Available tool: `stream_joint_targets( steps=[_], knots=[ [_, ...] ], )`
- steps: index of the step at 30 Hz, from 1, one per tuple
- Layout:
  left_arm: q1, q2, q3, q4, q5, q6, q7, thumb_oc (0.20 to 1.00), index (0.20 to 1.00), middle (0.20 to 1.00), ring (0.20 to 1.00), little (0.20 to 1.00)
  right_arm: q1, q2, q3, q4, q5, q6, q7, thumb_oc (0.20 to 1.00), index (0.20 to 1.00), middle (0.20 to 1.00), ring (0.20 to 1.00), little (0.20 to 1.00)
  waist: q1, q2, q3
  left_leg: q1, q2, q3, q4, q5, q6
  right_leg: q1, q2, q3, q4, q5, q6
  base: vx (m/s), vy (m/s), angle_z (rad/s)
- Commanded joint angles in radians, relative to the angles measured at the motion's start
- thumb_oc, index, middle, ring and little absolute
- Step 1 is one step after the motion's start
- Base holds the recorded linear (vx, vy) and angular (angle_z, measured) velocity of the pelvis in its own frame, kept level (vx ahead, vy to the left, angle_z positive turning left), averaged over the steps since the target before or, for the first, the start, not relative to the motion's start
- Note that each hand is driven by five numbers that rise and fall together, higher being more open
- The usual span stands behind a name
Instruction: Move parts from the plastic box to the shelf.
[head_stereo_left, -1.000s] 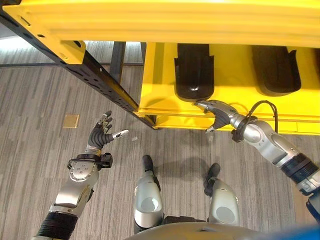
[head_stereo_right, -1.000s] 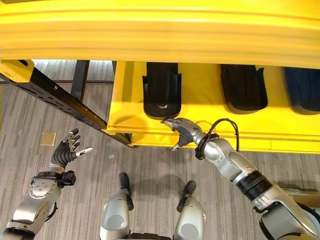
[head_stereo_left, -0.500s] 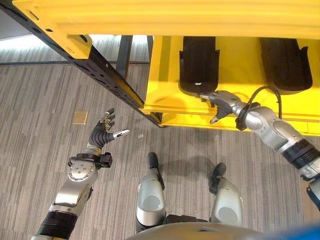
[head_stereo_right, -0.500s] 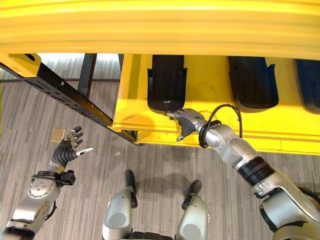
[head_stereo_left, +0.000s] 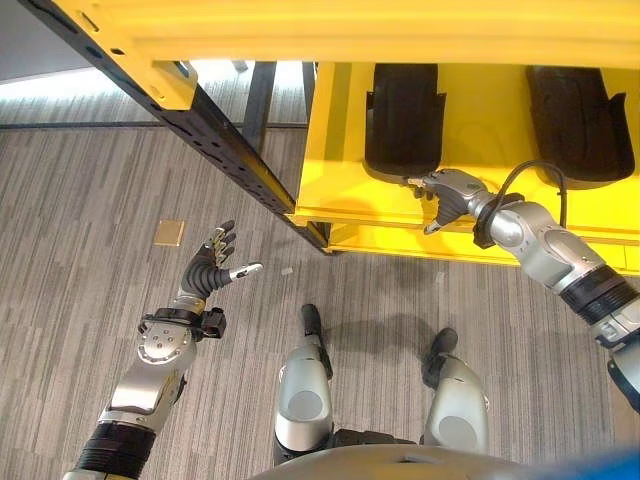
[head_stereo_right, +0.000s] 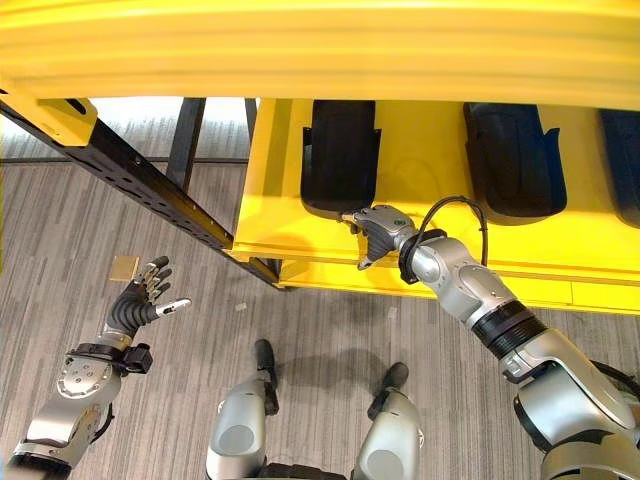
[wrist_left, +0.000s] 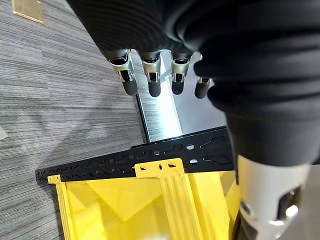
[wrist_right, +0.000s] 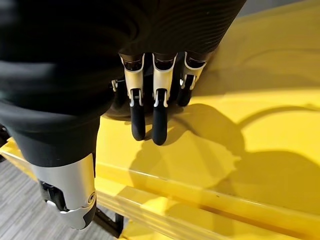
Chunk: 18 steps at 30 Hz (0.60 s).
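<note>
Left eye view has the right hand (head_stereo_left: 447, 190) loose-fingered and empty at the 6 o'clock end of a black part (head_stereo_left: 403, 119) on the yellow shelf (head_stereo_left: 330, 190), so a careless nudge could shove it crooked, while the left hand (head_stereo_left: 205, 270) hangs open, also empty, over the floor.

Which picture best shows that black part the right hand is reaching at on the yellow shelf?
The right eye view: the whole black part lies on the yellow shelf, the right hand at its near end. The left eye view shows it likewise; the right wrist view barely.

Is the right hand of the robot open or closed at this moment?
Open. The right hand holds straight fingers over the yellow shelf, gripping nothing; their tips point at a black part.
</note>
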Motion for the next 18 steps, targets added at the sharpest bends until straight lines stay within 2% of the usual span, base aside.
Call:
stream_joint_targets(
  steps=[1, 9, 14, 18],
  knots=[
    [0.008, 0.003, -0.025, -0.030, 0.008, -0.062, -0.014, 1.000, 1.000, 1.000, 1.000, 1.000, -0.022, 0.030, -0.006, 0.074, -0.023, 0.058, -0.017, 1.000, 1.000, 1.000, 1.000, 1.000, 0.009, -0.011, -0.026, 0.007, 0.059, 0.042, 0.067, -0.082, -0.029, -0.020, -0.019, -0.018, 0.001, -0.032, 0.053, 0.00, 0.000, 0.00],
    [0.009, 0.001, -0.031, -0.032, 0.006, -0.060, -0.013, 1.000, 1.000, 1.000, 1.000, 1.000, -0.009, 0.037, -0.022, 0.099, -0.045, 0.098, -0.024, 1.000, 1.000, 1.000, 1.000, 1.000, 0.003, -0.011, -0.033, 0.019, 0.055, 0.046, 0.062, -0.081, -0.027, -0.009, -0.017, -0.015, -0.003, -0.031, 0.054, 0.00, 0.000, 0.00],
    [0.017, -0.003, -0.025, -0.029, 0.002, -0.072, -0.024, 1.000, 1.000, 1.000, 1.000, 1.000, 0.010, 0.037, -0.037, 0.100, -0.010, 0.088, -0.051, 1.000, 1.000, 1.000, 1.000, 1.000, -0.001, -0.012, -0.040, 0.028, 0.053, 0.048, 0.057, -0.080, -0.026, 0.002, -0.012, -0.012, -0.007, -0.032, 0.053, 0.00, 0.000, 0.00],
    [0.027, -0.007, -0.020, -0.040, -0.005, -0.074, -0.021, 1.000, 1.000, 1.000, 1.000, 1.000, 0.045, 0.038, -0.071, 0.057, 0.052, 0.052, -0.088, 1.000, 1.000, 1.000, 1.000, 1.000, -0.009, -0.016, -0.047, 0.041, 0.049, 0.051, 0.051, -0.080, -0.023, 0.017, -0.005, -0.010, -0.015, -0.034, 0.052, 0.01, 0.008, 0.00]
  ],
)
